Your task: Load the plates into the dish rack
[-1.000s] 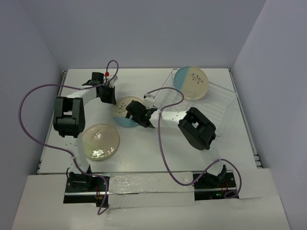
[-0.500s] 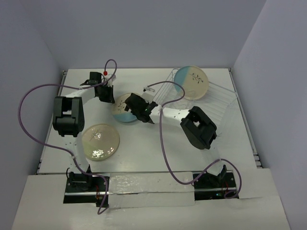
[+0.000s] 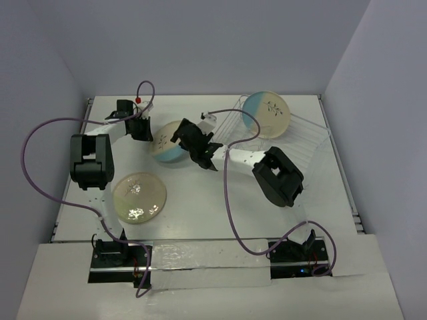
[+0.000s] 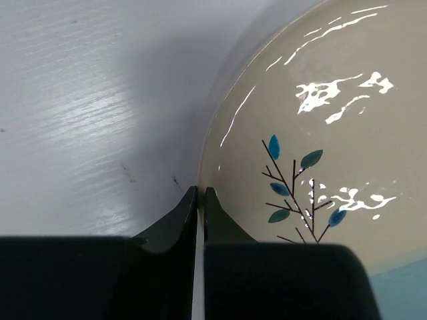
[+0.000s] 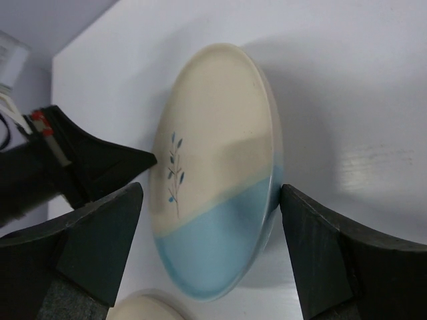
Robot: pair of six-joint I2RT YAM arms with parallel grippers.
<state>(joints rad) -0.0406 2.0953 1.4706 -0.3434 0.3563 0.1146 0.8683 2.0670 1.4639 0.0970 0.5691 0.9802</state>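
**A:** Where is the plate being handled?

**B:** The tilted plate [image 3: 166,141], cream over light blue with a dark sprig, is left of centre on the table [image 3: 220,213]. It is raised on its edge, not lying flat. The left gripper [image 4: 201,192] pinches its rim on the far-left side, with its fingers almost together on the thin edge.

**A:** And the right gripper?

**B:** The right gripper [image 5: 210,197] straddles the same plate with its fingers spread wide. The finger [image 5: 313,247] on the picture's right sits at the rim by the blue part, but I cannot tell whether it touches. The other finger stands apart from the plate.

**A:** What does each view add?

**B:** Only the overhead view shows the dish rack [image 3: 308,137] at the far right of the table. A second two-tone plate [image 3: 265,115] lies nearly flat at its far end, and the plain plate [image 3: 139,197] lies flat toward the front left. Only the right wrist view shows how steeply the tilted plate leans. The left wrist view alone shows the pinch close up.

**A:** What is hard to make out?

**B:** From above, the right gripper covers the tilted plate's right edge. In the left wrist view that plate runs off the frame at the top and right, and the fingers' bases are plain black. In the right wrist view the plain plate is only a sliver at the bottom edge.
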